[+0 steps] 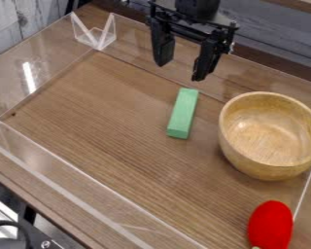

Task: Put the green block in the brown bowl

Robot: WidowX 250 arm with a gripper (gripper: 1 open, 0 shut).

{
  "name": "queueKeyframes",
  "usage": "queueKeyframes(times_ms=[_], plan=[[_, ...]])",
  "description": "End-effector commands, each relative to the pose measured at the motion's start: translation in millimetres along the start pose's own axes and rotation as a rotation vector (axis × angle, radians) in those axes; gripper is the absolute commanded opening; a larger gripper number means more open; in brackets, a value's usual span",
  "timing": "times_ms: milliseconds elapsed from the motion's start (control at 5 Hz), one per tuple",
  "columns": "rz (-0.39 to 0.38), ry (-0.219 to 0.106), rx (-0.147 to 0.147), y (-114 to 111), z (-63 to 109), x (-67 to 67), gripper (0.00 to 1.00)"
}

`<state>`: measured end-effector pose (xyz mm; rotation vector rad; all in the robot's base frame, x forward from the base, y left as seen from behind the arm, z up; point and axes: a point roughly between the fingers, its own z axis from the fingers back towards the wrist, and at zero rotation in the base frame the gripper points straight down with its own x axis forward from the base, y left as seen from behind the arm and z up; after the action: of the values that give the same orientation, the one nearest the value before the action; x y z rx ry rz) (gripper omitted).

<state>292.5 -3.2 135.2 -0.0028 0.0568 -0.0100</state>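
Observation:
The green block (183, 113) lies flat on the wooden table, a mint-green bar pointing roughly away from the camera. To its right stands the brown bowl (271, 134), round, light wood, with nothing inside. My gripper (183, 56) hangs above and behind the block, well off the table. Its two black fingers are spread apart and hold nothing.
A red rounded object (270, 225) rests near the front right corner, below the bowl. A clear acrylic wall (42, 78) rims the table on the left and front. A small clear plastic stand (93, 34) sits at the back left.

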Motion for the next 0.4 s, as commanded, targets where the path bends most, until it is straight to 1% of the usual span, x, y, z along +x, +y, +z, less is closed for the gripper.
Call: queueKeyframes(times_ms=[0, 200], plan=[[0.074, 0.005, -0.008, -0.6, -3.4, -2.5, 1.00], [0.149, 0.003, -0.017, -0.8, -8.6, -5.1, 1.00]])
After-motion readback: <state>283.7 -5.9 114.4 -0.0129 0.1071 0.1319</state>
